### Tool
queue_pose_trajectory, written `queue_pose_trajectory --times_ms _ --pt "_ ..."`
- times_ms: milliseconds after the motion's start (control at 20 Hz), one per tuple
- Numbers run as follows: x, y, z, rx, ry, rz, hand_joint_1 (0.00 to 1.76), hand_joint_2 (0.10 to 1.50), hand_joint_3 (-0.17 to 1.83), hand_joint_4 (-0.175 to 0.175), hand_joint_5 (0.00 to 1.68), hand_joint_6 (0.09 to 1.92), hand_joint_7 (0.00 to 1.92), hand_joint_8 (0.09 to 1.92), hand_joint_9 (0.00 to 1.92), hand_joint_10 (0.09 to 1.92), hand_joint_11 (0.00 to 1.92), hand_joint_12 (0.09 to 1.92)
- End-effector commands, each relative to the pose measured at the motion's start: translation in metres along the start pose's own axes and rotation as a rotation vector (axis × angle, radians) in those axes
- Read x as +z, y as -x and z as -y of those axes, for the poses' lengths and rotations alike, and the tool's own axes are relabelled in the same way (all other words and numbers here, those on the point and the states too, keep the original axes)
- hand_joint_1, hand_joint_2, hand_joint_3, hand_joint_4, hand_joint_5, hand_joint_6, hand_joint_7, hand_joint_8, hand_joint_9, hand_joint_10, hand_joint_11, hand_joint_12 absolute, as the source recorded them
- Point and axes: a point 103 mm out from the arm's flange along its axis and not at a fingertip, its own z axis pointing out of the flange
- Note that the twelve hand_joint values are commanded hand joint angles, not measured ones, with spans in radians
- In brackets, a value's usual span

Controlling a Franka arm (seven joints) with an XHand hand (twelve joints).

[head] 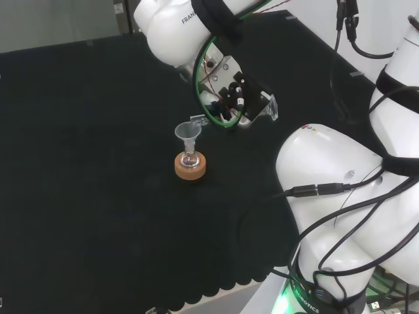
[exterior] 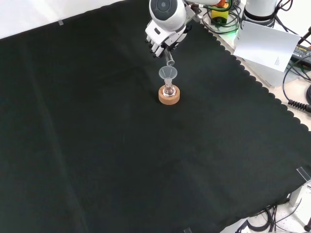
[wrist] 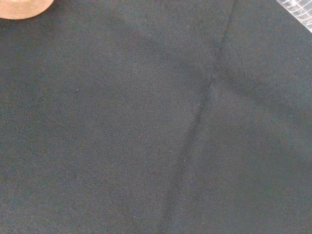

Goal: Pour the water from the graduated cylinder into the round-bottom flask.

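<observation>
A small clear round-bottom flask (head: 190, 159) stands on a cork ring (head: 190, 167) in the middle of the cloth, with a clear funnel (head: 188, 133) in its neck. The hand (head: 230, 97) hangs just right of it in the head view, its fingers curled round a clear graduated cylinder (head: 252, 114). The cylinder lies nearly level, its foot to the right and its mouth over the funnel's rim. In the front view the hand (exterior: 162, 38) is above the funnel (exterior: 167, 74) and the ring (exterior: 169, 95), and the cylinder's mouth (exterior: 170, 61) points down at the funnel. I cannot see any water.
Black cloth (head: 91, 163) spreads all round the flask. The arm's white links (head: 340, 196) rise at the head view's right. The cloth's scalloped edge (exterior: 252, 77), cables and a white sheet (exterior: 267, 46) lie at the front view's right. An edge of the cork ring (wrist: 19, 7) appears in the wrist view.
</observation>
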Motion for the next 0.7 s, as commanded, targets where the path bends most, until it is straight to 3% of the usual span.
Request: queue_pose_trajectory --times_ms 50,550,700 --pt "-0.0005 -0.0005 -0.0003 0.003 0.002 0.006 1.35 1.17 -0.01 0.005 0.95 0.91 0.87 1.22 1.16 0.48 1.02 0.88" --pt "0.0006 -0.0025 -0.0016 0.002 -0.002 0.02 1.35 1.17 -0.01 0.005 0.95 0.91 0.87 1.22 1.16 0.48 1.02 0.88" --pt "0.0011 -0.0017 -0.001 -0.002 0.015 -0.016 1.35 1.17 -0.01 0.006 0.95 0.91 0.87 1.22 1.16 0.48 1.02 0.88"
